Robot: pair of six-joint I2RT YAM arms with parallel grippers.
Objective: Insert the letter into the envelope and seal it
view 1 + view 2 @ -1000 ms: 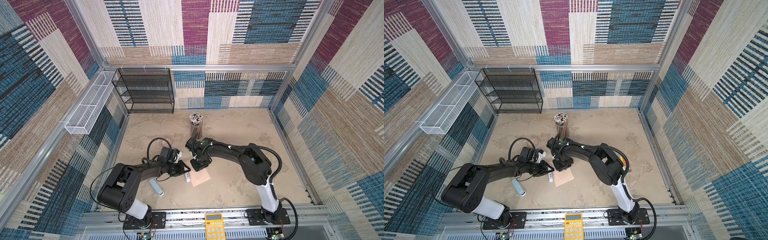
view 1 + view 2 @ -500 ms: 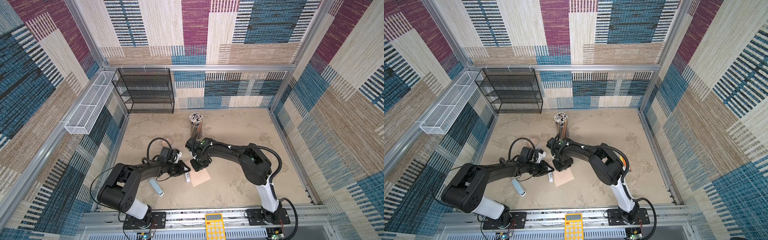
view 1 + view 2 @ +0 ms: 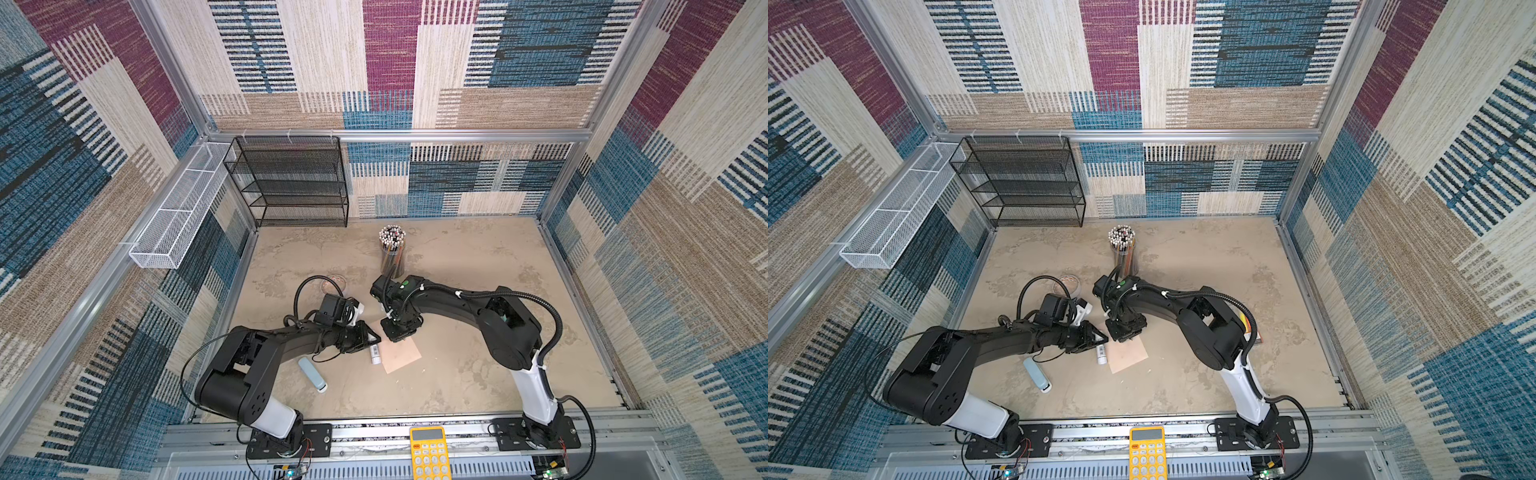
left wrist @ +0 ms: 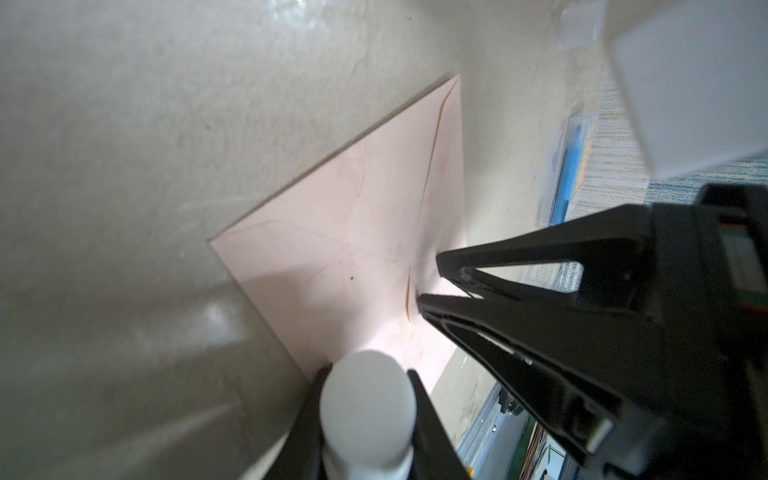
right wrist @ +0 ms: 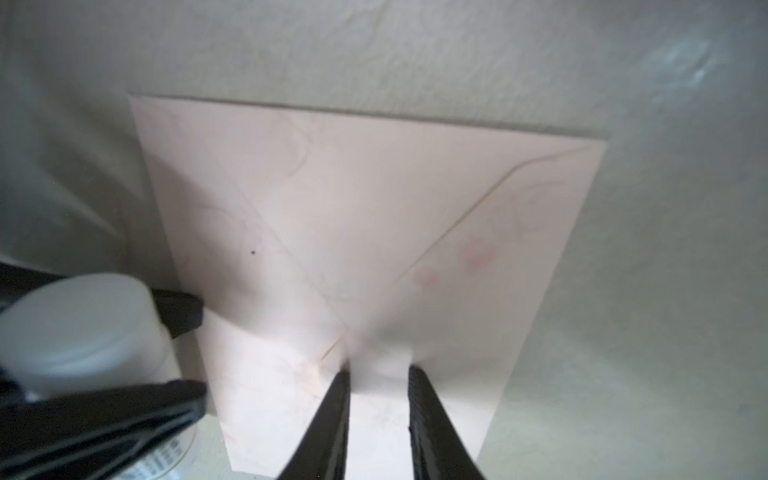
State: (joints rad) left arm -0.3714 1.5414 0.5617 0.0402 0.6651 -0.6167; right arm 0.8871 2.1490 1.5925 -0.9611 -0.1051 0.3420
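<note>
The envelope [image 3: 401, 353] lies flat on the table [image 3: 457, 257], flap [image 5: 332, 208] side up. On that flap rests the right gripper [image 5: 377, 372], slightly spread; the left gripper [image 4: 368, 370] pinches a glue stick [image 4: 365, 411] at the envelope's edge. Lifting early may spring the flap.

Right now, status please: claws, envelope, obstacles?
Left claw shut on white tube. Right claw slightly open, tips on envelope. Envelope closed, letter unseen. Tube at envelope's edge.

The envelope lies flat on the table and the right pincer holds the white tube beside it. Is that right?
Not quite: the left pincer holds the white tube, as the left wrist view shows. The envelope does lie flat on the table.
</note>
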